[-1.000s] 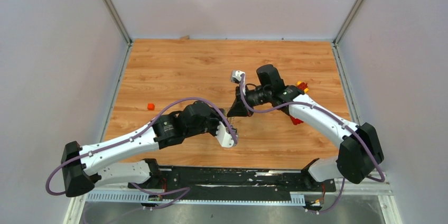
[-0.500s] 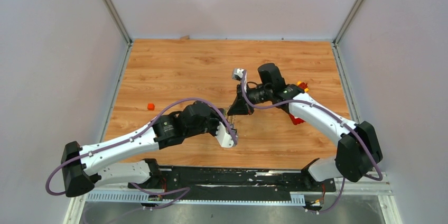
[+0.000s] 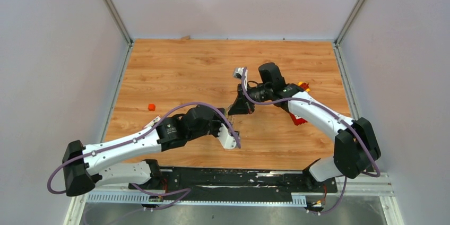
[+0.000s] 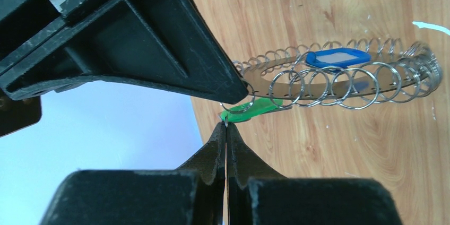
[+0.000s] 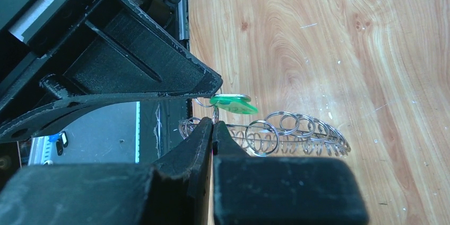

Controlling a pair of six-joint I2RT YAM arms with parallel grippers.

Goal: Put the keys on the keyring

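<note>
Creeping inward over the last second: my right elbow has swung a little toward the left of the top view and its wrist has edged up the frame. My left forearm has shifted slightly.

My left gripper [image 4: 225, 128] is pressed fully together. A sliver of wire sits at its very tip, which I take to be the small loop of the green key [image 4: 248, 111]. The tag lies flat just above. My right gripper [image 5: 213, 126] is pressed together too, nipping what looks like the near rim of the keyring [image 5: 276, 133]. The ring hangs level above the table [image 3: 175, 71] rather than lying on it.

That split makes sense to me: one side steadies the ring while the other steers the key's loop onto it. Both pinch with their extreme tips to leave the wire free. The blue key [image 4: 337, 58] rests on top of the ring, upper right in the left wrist view, and I can't tell whether it's threaded.

The wire at both tips is hair-thin, so which strand each holds is my judgement. From above, my wrists cover part of the meeting point. A red block [image 3: 298, 120] peeks from under my right forearm, mostly hidden. A small red piece [image 3: 151, 106] sits alone at middle left.
</note>
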